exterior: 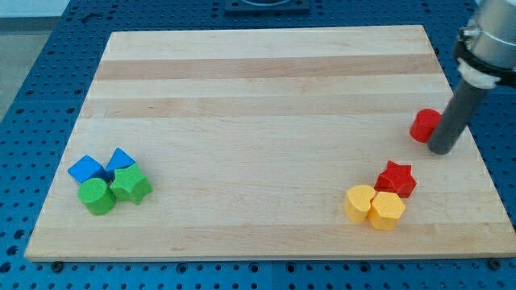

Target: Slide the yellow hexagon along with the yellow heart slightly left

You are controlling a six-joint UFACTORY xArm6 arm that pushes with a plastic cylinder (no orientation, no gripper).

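Observation:
The yellow hexagon (387,211) lies near the view's bottom right of the wooden board (266,89). The yellow heart (359,203) touches its left side. A red star (396,178) sits just above the two, touching them. My tip (441,150) is at the view's right, above and to the right of the yellow pair, apart from them. It stands right beside a red block (423,125), on that block's right.
At the view's bottom left is a cluster: two blue blocks (86,170) (122,159), a green cylinder (97,196) and a green star (131,185). The board's right edge is close to my tip. A blue perforated table surrounds the board.

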